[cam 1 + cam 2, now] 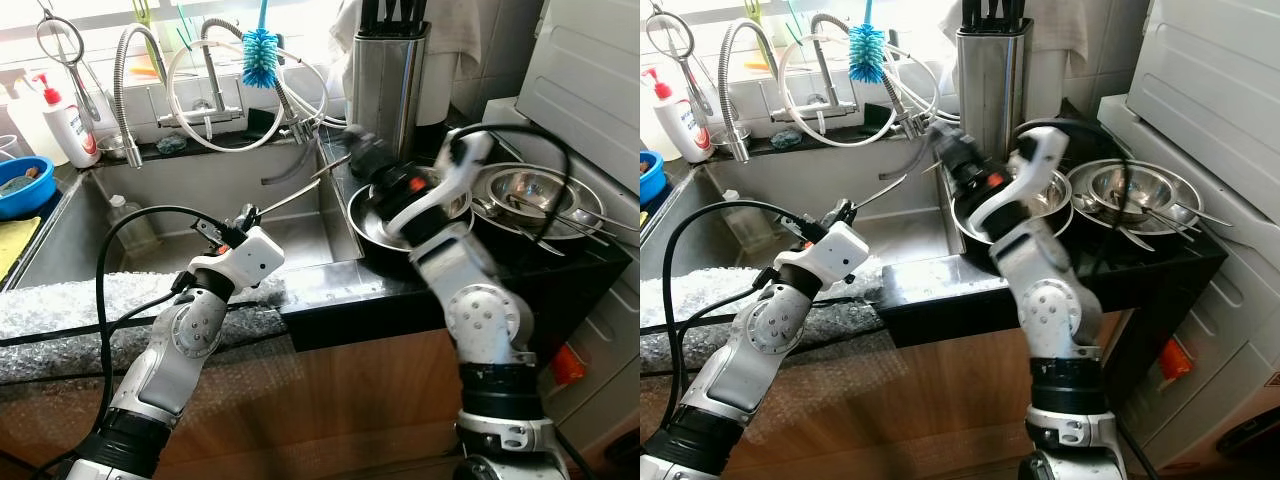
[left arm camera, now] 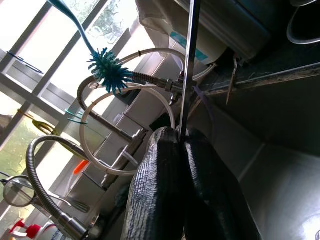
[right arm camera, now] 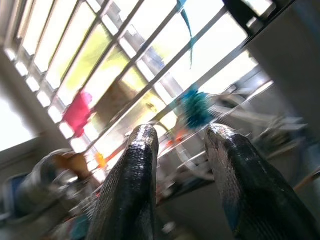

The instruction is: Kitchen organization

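My left gripper (image 1: 244,214) reaches over the steel sink (image 1: 200,170) and is shut on a thin metal utensil (image 1: 290,198). The utensil's long shaft (image 2: 190,60) slants up toward the counter edge, and both black fingers (image 2: 160,170) press against it. My right gripper (image 1: 350,138) is blurred above the dark pan (image 1: 385,240) on the black counter, in front of the steel knife block (image 1: 390,75). It is open (image 3: 180,135) with nothing between the fingers.
Steel bowls with utensils (image 1: 535,195) sit on the counter at the right. Faucet hoses (image 1: 215,95) and a blue brush (image 1: 262,45) hang behind the sink. A plastic bottle (image 1: 130,225) lies in the sink, with a soap bottle (image 1: 68,120) and blue bowl (image 1: 22,185) at the left.
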Tool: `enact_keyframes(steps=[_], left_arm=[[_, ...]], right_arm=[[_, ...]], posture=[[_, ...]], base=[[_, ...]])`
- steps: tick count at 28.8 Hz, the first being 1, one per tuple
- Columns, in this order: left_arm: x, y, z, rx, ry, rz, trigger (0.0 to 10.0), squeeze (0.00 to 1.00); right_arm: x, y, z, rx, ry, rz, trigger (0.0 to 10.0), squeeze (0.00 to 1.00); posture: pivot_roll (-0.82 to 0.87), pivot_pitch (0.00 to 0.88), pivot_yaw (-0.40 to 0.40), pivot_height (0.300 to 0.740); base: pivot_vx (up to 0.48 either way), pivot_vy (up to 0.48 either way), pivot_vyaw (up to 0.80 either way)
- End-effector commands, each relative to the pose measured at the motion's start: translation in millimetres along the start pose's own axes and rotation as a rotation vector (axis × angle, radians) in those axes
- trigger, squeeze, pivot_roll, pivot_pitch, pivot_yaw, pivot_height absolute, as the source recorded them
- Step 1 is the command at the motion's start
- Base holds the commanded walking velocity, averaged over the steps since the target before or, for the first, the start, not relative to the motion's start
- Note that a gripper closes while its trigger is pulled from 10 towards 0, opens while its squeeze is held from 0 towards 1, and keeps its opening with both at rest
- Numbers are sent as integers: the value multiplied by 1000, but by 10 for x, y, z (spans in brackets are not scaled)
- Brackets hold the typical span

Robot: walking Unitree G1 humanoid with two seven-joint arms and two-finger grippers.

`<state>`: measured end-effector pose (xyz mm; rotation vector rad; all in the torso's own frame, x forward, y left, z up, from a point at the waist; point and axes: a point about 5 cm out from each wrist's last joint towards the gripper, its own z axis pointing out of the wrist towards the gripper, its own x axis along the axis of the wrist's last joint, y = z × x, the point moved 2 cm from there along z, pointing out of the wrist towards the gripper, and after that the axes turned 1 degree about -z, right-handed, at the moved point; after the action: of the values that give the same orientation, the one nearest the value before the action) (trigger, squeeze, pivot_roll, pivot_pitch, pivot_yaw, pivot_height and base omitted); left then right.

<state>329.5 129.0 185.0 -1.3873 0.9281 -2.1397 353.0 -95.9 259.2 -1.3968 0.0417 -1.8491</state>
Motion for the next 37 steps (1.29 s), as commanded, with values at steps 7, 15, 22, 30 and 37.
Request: enact_keyframes(steps=[7, 15, 22, 30, 37], left_arm=[[-172, -186, 16, 168, -104, -237, 4235, 0], [-430, -355, -45, 344, -213, -540, 10000, 0], [-521, -361, -54, 400, -240, -688, 10000, 0], [-578, -308, -41, 449, -253, -866, 10000, 0], [-578, -338, 37, 465, -241, -902, 10000, 0]], right_arm=[[122, 59, -100, -118, 71, -396, 10000, 0], [-133, 378, -713, -299, 6, -642, 10000, 0], [-349, 437, -1045, -339, -87, -753, 10000, 0], [-799, 723, -1612, -461, -309, -771, 10000, 0], [-1127, 889, -1964, -527, -459, -745, 10000, 0]], posture=[[28, 0, 93, 740], [11, 0, 98, 740], [9, 0, 96, 740], [0, 0, 92, 740], [5, 0, 91, 740]], base=[[0, 0, 0], [0, 0, 0], [0, 0, 0], [0, 0, 0], [0, 0, 0]])
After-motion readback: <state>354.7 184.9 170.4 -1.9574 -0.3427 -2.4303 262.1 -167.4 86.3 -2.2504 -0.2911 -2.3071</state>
